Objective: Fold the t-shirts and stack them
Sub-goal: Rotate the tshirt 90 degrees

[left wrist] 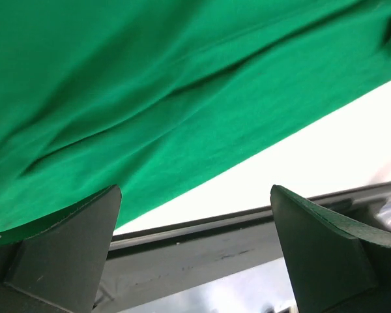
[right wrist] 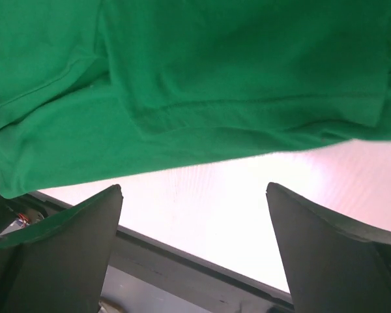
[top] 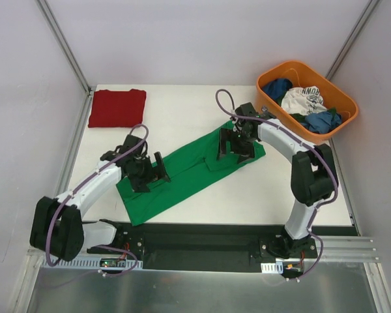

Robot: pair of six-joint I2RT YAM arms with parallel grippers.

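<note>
The bright green t-shirt (top: 182, 176) lies folded lengthwise as a long strip, slanting across the white table from near left to far right. It fills the top of the left wrist view (left wrist: 150, 85) and of the right wrist view (right wrist: 202, 78). A dark red t-shirt (top: 117, 107) sits folded flat at the far left corner. My left gripper (top: 151, 172) hovers over the strip's near left part, open and empty (left wrist: 195, 195). Over the strip's far right end hangs my right gripper (top: 236, 147), also open with nothing between its fingers (right wrist: 194, 195).
An orange basket (top: 277, 70) at the far right corner holds blue garments (top: 277, 87) and a white printed one (top: 303, 100). The table's front edge and a dark rail (top: 202, 235) run between the arm bases. White walls and metal posts enclose the table.
</note>
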